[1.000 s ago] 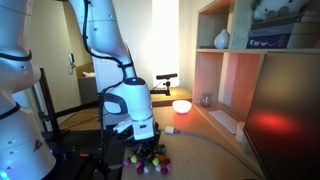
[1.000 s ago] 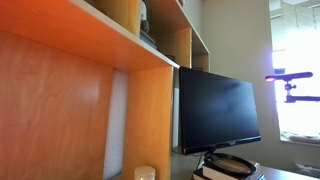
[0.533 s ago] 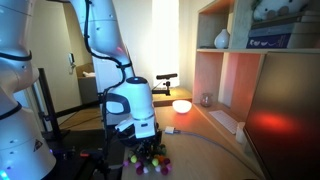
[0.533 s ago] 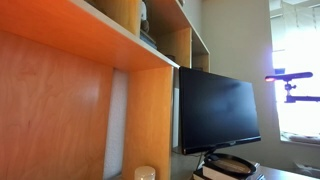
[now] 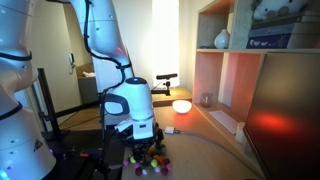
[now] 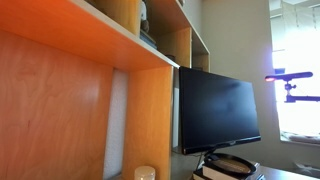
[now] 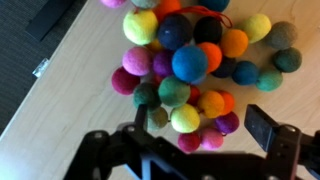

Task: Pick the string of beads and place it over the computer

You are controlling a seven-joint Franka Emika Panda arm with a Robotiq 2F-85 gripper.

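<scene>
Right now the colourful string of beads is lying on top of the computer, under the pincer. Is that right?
Not quite. The string of beads is lying on the wooden desk, not on the computer. It is under the pincer, as the wrist view shows.

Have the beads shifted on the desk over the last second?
No. In an exterior view the beads lie in the same place, judged against the glowing lamp behind them.
</scene>
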